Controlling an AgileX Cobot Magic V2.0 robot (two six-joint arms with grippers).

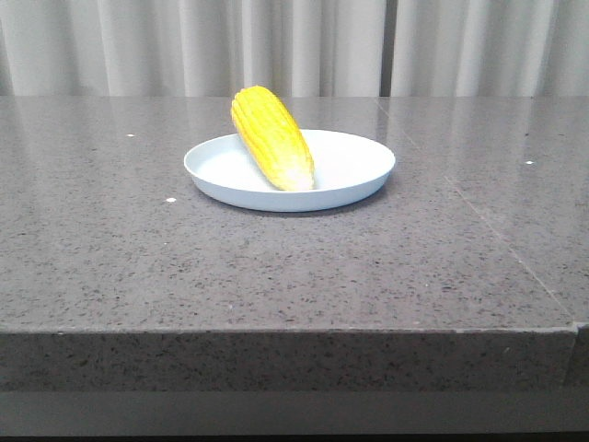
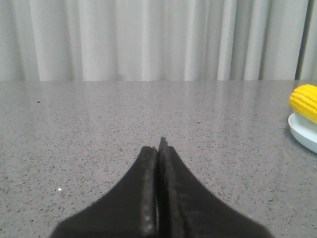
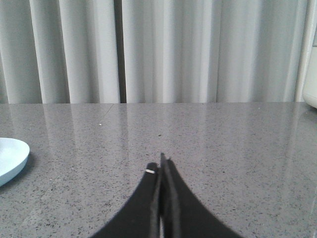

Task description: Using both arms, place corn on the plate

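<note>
1. Yellow corn (image 1: 271, 138) lies in the plate (image 1: 359, 166) on my front view, and that plate is my landmark for everything else.
2. From where I sit, the cob rests slanted: its pale tip sits down on the plate's floor toward the near side, while its fat end leans up over the far-left rim.
3. I see the plate sitting flat on the grey speckled table (image 1: 276, 267), about mid-table, back from the near edge.
4. My left gripper (image 2: 159, 148) shows only in its own wrist view; its two black fingers are pressed together with nothing between them.
5. In that same view the plate's rim (image 2: 303, 133) and the fat end of the corn (image 2: 304, 100) appear at the frame's edge, well apart from the left fingertips.
6. My right gripper (image 3: 162, 163) is likewise pressed together, holding nothing, above bare table.
7. From the right wrist camera I catch just a sliver of the plate (image 3: 11, 157), again well apart from the fingertips.
8. Behind the plate, pale pleated curtains (image 1: 294, 46) hang along the table's far edge.
9. Neither gripper touches the corn or the plate.
</note>
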